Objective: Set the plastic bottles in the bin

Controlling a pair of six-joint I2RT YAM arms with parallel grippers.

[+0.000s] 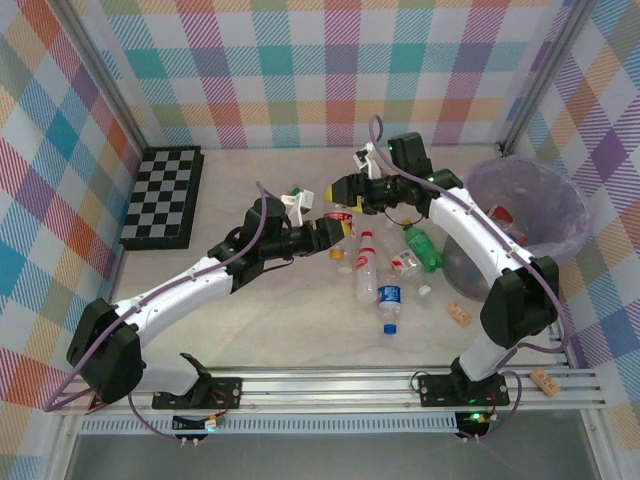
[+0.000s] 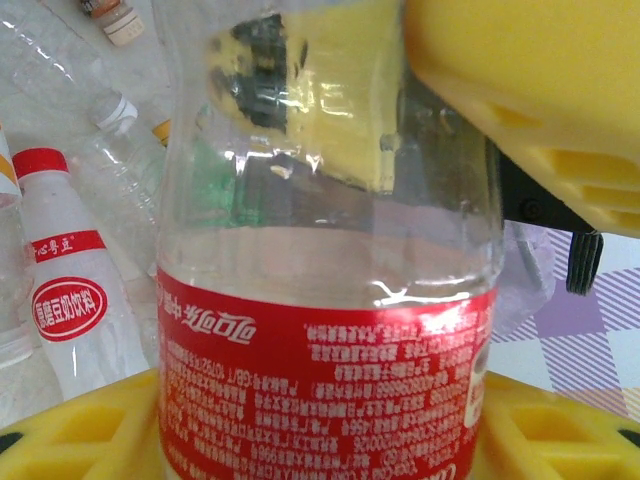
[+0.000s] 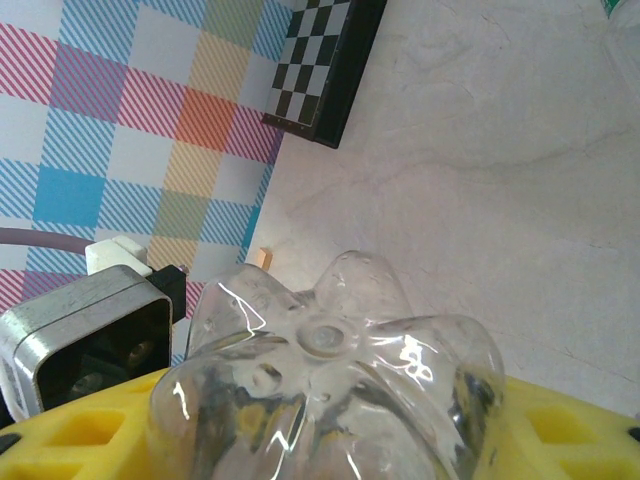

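Gripping, left gripper (image 1: 333,232): its yellow fingers (image 2: 90,430) are closed on either side of the red-labelled bottle (image 2: 330,300), pinching it at the label.
Right gripper (image 3: 330,440): its yellow fingers (image 3: 570,430) bracket the clear ridged base of the same bottle; whether they press on it yet, I cannot tell.
Bottle held: it lies between the two grippers, which face each other across it; in the top view it shows at (image 1: 340,213).
Loose bottles: a cluster lies just beside the left gripper's tip and under the right forearm, among them a white one with a red label (image 1: 366,252), a blue-labelled one (image 1: 390,298) and a green one (image 1: 425,248).
Bin (image 1: 575,190): well apart from both grippers, beyond the right arm's elbow, against the right wall.
Chessboard (image 1: 165,195): well apart from the left gripper, along the left wall.
Open room: bare table (image 1: 260,320) lies between the left gripper and the chessboard, and behind both grippers up to the back wall.
Edges: a tan piece (image 1: 459,313) sits near the right arm's base.
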